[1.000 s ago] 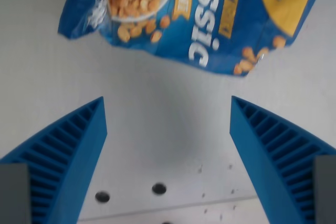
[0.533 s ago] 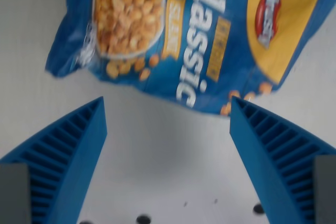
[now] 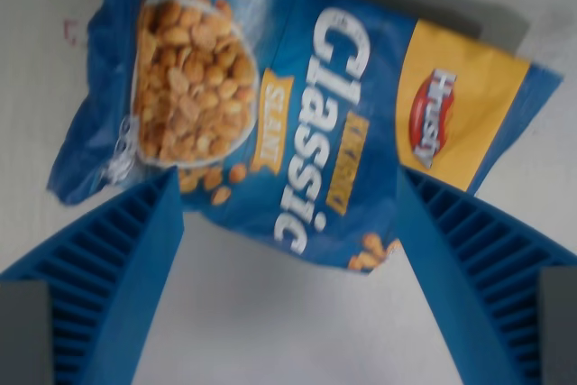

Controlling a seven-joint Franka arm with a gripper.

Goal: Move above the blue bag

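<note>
A blue snack bag lies flat on the white table, printed with "Classic", a bowl of peanuts and a yellow corner with a red logo. It fills the upper two thirds of the wrist view. My gripper is open, its two blue ribbed fingers standing at the lower left and lower right. The fingertips overlap the bag's near edge in the picture, with the bag's lower part showing between them. Nothing is held.
The white table surface shows below the bag and between the fingers. A small red mark sits on the table at the wrist view's left.
The camera has moved toward the bag: the bag has slid down the picture and now reaches between the fingertips. The table's holes have left the view. The jaws stay equally wide.
</note>
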